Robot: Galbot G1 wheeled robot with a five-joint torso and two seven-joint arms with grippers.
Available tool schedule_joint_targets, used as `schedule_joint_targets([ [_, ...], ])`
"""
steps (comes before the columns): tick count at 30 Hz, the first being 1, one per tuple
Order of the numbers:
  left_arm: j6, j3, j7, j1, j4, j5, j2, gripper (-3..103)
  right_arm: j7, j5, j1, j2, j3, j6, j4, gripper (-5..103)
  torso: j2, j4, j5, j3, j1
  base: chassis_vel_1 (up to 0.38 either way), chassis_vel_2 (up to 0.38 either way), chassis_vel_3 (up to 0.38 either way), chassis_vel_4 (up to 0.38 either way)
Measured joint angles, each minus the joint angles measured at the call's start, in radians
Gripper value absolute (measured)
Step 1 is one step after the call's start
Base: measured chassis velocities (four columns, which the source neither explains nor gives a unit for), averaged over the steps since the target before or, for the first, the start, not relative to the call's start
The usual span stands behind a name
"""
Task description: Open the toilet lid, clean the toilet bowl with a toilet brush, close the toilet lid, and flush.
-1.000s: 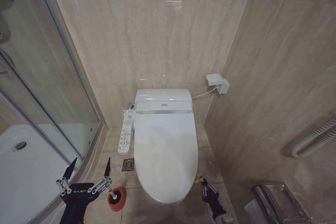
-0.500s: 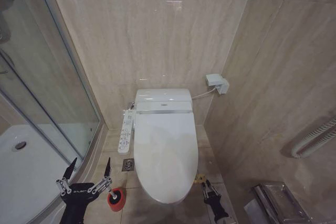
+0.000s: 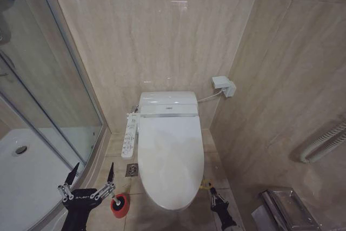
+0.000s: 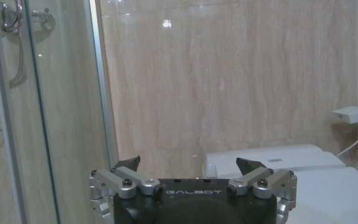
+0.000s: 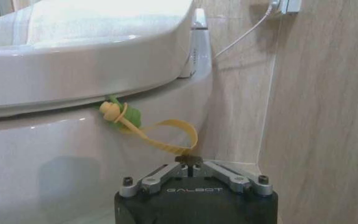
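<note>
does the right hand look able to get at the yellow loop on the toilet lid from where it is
Probably yes: the right hand, fingers shut, sits right at the yellow loop hanging from the closed toilet lid, nothing between them.

Beige tiled floor (image 3: 116, 143) – toilet bowl (image 5: 73, 154) standing on it, red cup holder (image 3: 120, 205), square drain (image 3: 132, 170).
</note>
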Motion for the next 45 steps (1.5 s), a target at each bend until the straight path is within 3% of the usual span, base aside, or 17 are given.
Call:
schedule_joint_targets([
  [4,0.000,0.000,0.000,0.000,0.000,0.000,0.000,100,0.001,0.000,-0.006,-0.001,0.000,0.003,0.004,0,0.000,0.0000,0.0000,0.000,0.000,0.000,0.000,0.000,0.000],
  [5,0.000,0.000,0.000,0.000,0.000,0.000,0.000,100,0.001,0.000,-0.008,-0.001,0.000,0.004,0.006,15,0.000,0.0000,0.0000,0.000,0.000,0.000,0.000,0.000,0.000],
  [12,0.000,0.000,0.000,0.000,0.000,0.000,0.000,100,0.001,0.000,-0.024,0.000,0.000,0.017,0.009,15,0.000,0.0000,0.0000,0.000,0.000,0.000,0.000,0.000,0.000],
  [13,0.000,0.000,0.000,0.000,0.000,0.000,0.000,100,0.001,0.002,-0.026,0.002,-0.001,0.020,0.009,41,0.000,0.0000,0.0001,0.000,0.000,0.000,0.000,0.000,0.000],
  [19,0.000,0.000,0.000,0.000,0.000,0.000,0.000,100,0.001,0.004,-0.032,0.003,0.000,0.027,0.010,41,0.000,0.0000,0.0001,0.000,0.000,0.000,0.000,0.000,0.000],
  [20,0.000,0.000,0.000,0.000,0.000,0.000,0.000,100,0.000,0.003,-0.033,0.001,0.001,0.032,0.005,69,0.000,0.0000,0.0000,0.000,0.000,0.000,0.000,0.000,0.000],
  [26,0.000,0.000,0.000,0.000,0.000,0.000,0.000,100,0.000,0.001,-0.037,-0.007,0.006,0.062,-0.035,69,0.000,0.0000,0.0000,0.000,0.000,0.000,0.000,0.000,0.000],
  [27,0.000,0.000,0.000,0.000,0.000,0.000,0.000,100,-0.001,-0.001,-0.037,-0.009,0.008,0.071,-0.045,95,0.000,0.0000,0.0001,0.000,0.000,0.000,0.000,0.000,0.000],
  [45,0.000,0.000,0.000,0.000,0.000,0.000,0.000,100,0.016,0.012,-0.010,-0.016,0.014,0.069,-0.019,100,0.000,0.0001,0.0000,0.000,0.000,0.000,0.000,0.000,0.000],
])
